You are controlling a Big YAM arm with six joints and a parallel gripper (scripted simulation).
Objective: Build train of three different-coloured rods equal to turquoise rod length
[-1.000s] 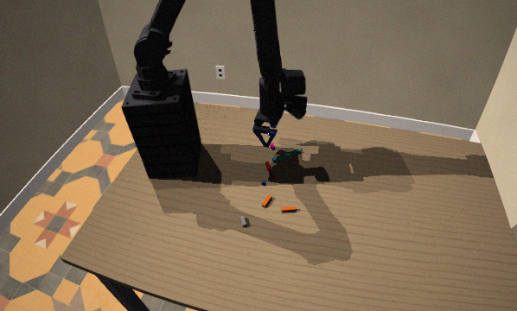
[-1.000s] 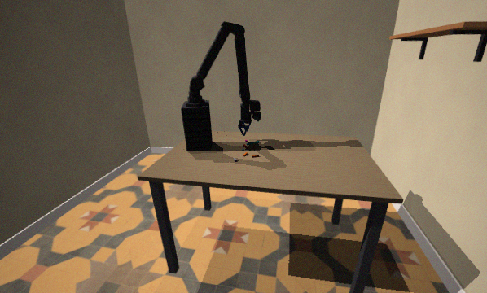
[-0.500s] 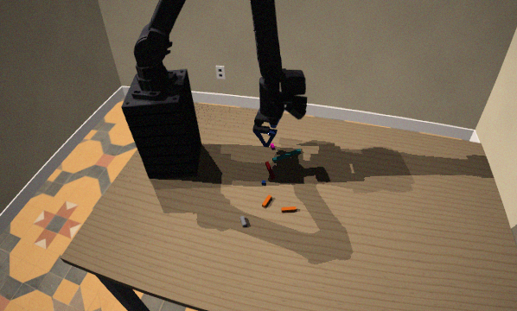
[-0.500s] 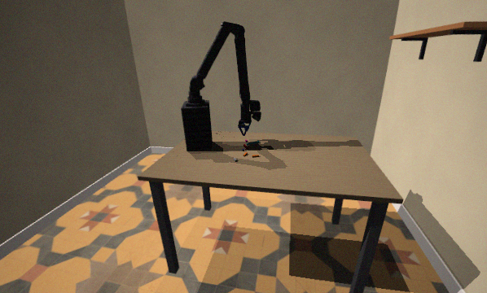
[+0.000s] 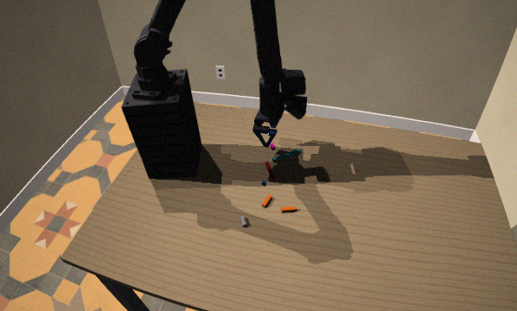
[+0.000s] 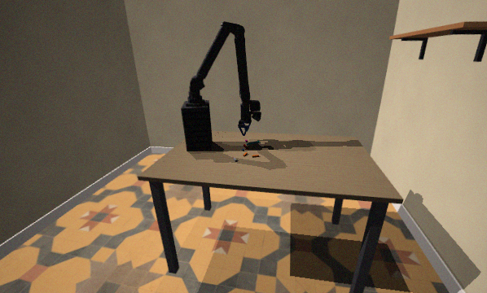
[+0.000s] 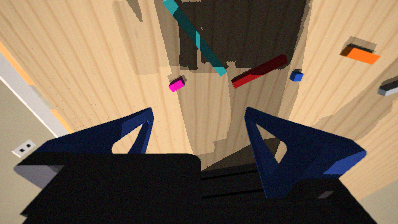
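My gripper is open and empty. It hangs above the table, just beside the small magenta rod. The long turquoise rod lies in shadow a little beyond the magenta one. A red rod lies close to its near end, and a tiny blue rod sits just past the red one. Two orange rods and a grey rod lie farther toward the table's front. One orange rod shows in the wrist view.
The arm's black base block stands on the wooden table at the back left. The table's left edge and back wall are close to the base. A wall shelf hangs high on the right.
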